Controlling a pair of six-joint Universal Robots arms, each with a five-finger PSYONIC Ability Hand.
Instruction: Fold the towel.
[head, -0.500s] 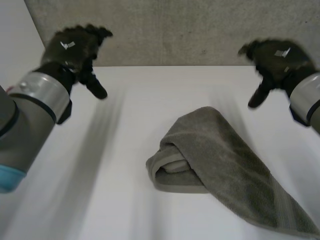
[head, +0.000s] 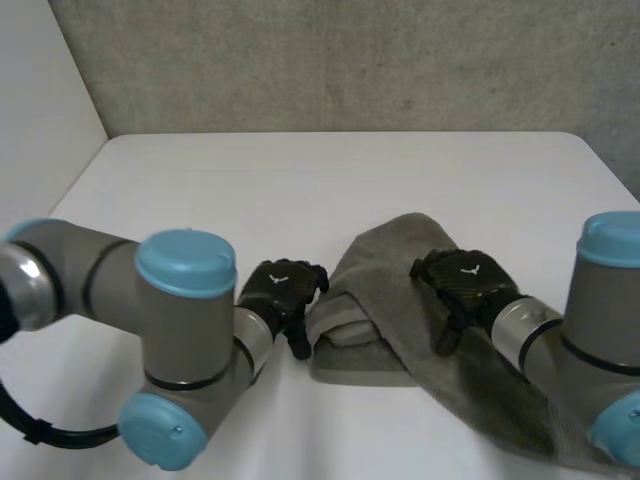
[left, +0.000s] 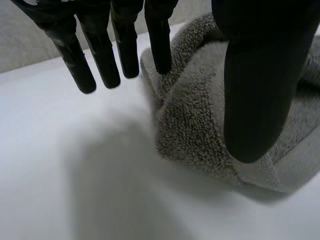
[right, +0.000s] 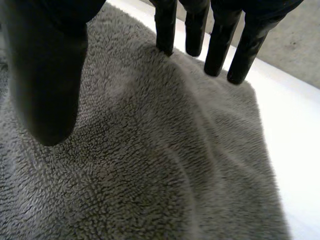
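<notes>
You are looking at a grey towel that is lying bunched up on the white table, a bit toward the right side. One end is rolled into a thick fold and the other end is trailing off toward the right arm. You are holding the left hand just beside that rolled end. Its fingers are sticking out straight and its thumb is standing well apart from them, so the hand is wide and is gripping nothing (one fingertip may be touching the fluffy edge, but I cannot tell for sure). The thumb is hanging over the fold. You are holding the right hand over the middle of the towel. Its fingers are also pointing out straight, with the tips right at the cloth, and its thumb is spread off to the side, so this hand is wide too and is pinching nothing.
</notes>
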